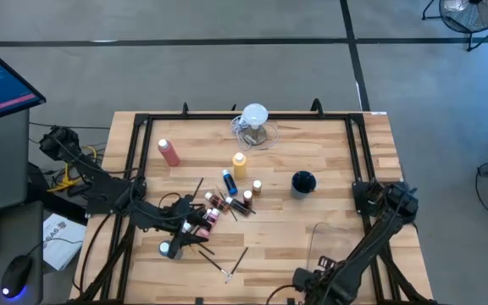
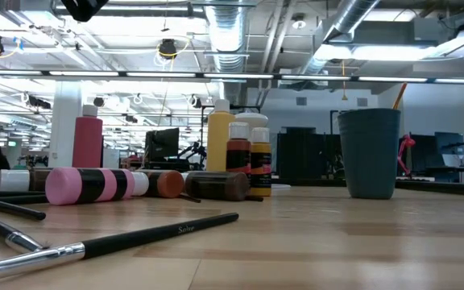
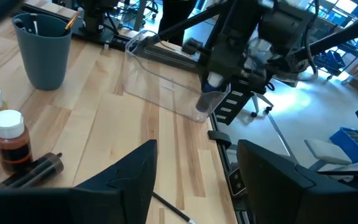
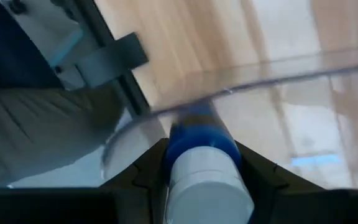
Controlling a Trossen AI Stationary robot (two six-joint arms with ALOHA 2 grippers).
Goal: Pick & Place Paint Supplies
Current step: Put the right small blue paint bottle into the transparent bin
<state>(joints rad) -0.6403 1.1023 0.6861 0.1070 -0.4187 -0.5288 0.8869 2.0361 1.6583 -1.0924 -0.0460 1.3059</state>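
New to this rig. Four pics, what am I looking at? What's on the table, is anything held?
It is a robot with two dark arms at a wooden table, each ending in a two-finger gripper.

One picture looks straight down from above, one looks level across the tabletop, and two come from cameras on the arms' wrists.

Mid-table lies a cluster of small paint bottles and thin brushes. A pink bottle, a yellow bottle, a dark cup and a white-topped lamp stand farther back. A clear bin sits at the near right corner.

The left gripper is open above the table near the cluster, holding nothing. The right gripper is shut on a blue bottle with a white cap, at the rim of the clear bin.
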